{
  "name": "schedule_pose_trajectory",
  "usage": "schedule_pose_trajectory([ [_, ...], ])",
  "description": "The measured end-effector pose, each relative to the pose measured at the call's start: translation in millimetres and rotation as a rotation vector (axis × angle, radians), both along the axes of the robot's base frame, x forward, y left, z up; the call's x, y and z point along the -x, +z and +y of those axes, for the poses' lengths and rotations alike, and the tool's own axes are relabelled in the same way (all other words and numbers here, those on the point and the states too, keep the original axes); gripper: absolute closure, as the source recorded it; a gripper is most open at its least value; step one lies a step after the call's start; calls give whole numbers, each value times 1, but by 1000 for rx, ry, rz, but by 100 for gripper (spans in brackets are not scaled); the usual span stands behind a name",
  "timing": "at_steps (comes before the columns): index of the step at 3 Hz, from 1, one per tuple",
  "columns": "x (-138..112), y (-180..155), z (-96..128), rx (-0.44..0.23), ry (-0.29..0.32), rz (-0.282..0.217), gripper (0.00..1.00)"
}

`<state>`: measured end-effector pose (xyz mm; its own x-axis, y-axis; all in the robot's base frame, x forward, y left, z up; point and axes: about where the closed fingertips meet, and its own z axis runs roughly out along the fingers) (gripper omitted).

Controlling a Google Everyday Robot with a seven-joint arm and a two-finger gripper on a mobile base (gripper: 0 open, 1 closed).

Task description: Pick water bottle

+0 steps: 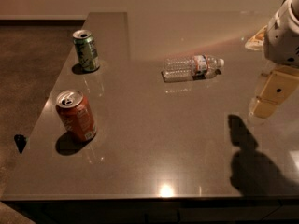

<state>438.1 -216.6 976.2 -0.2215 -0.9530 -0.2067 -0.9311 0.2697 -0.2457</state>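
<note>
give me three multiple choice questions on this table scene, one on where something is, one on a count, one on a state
1. Where is the gripper relative to the water bottle?
A) to its right in the view, apart from it
B) clamped on it
C) under the table

2. How many cans stand on the table?
A) one
B) two
C) three

3. How does the water bottle sit?
A) upright
B) lying on its side
C) lifted in the air

Answers:
1 A, the gripper hangs at the view's right edge, clear of the bottle.
2 B, only the green can and the orange-red can.
3 B, its length rests on the table.
</note>
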Motion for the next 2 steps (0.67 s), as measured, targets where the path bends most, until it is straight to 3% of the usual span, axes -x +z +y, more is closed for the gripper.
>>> schedule_pose_trajectory([
  [1, 0, 0, 0, 0, 0, 0, 0],
  [2, -18, 2, 0, -8, 30, -3, 0],
])
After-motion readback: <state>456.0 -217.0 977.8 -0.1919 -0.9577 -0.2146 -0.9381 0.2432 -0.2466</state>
